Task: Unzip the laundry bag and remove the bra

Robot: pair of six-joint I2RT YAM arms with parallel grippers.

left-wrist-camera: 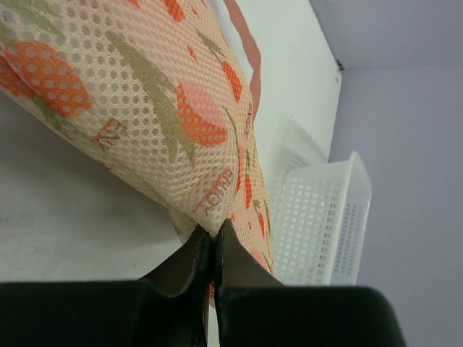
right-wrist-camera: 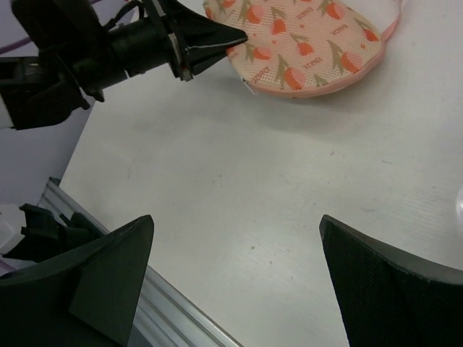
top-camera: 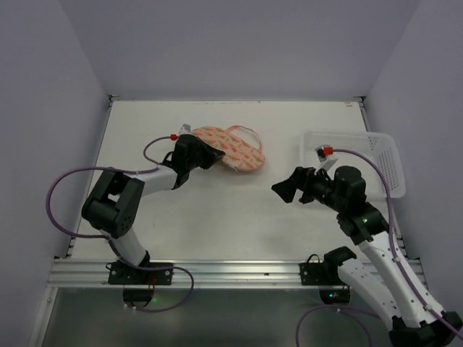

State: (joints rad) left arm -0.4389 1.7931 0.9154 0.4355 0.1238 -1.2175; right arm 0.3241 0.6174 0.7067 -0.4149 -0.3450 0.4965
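White table (top-camera: 217, 224), laundry bag (top-camera: 235, 150) lengthwise left-right

The only writing in view is small orange lettering (left-wrist-camera: 214, 194) printed on the mesh fabric of the laundry bag (left-wrist-camera: 145, 94). In the left wrist view, one short word in capitals runs slantwise just below the middle of the frame, beside a printed flower. It appears turned away from upright, and its letters cannot be made out for sure. A second scrap of the same lettering sits at the left of the frame and is just as unclear. In the right wrist view, the same tiny words dot the bag at the upper right of the frame, too small to read.
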